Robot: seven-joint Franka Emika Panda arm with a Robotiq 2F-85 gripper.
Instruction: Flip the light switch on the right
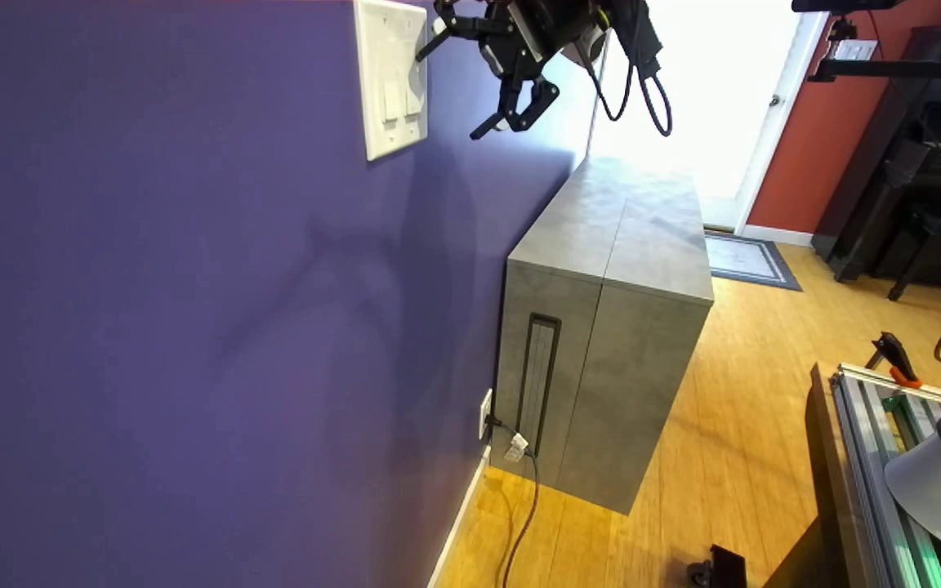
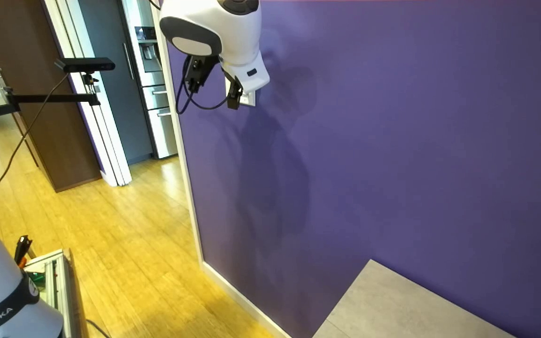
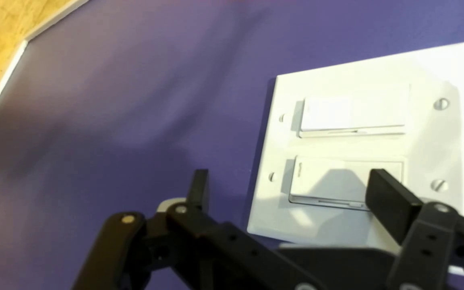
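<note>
Near right in an exterior view, we have the robot's white base (image 1: 940,490) on a metal frame (image 1: 862,449), with a black-and-orange clamp (image 1: 895,357) at the frame's far end. Along the left there we get a purple wall (image 1: 193,245) carrying a white plate (image 1: 372,82). The light switch (image 3: 320,181) is the right-hand paddle on that plate; its left-hand twin (image 3: 355,112) sits just beside it. The gripper (image 1: 448,96) hangs at the plate's right side, jaws parted, fingers (image 3: 391,201) well apart. In the wrist view one finger covers part of the light switch; whether they touch, we can't tell. In an exterior view the arm (image 2: 233,33) blocks most of the plate. Farther along the wall we log a grey cabinet (image 1: 650,392), with an outlet (image 1: 484,410) by its near end. Past that we note a grey rug (image 1: 748,258), a bright white door (image 1: 707,90) and, far right, a dark piano (image 1: 879,204). Left in an exterior view there's a camera (image 2: 86,65) on a black bar (image 2: 54,98); beyond it, far, we see a steel-coloured fridge (image 2: 164,134).
</note>
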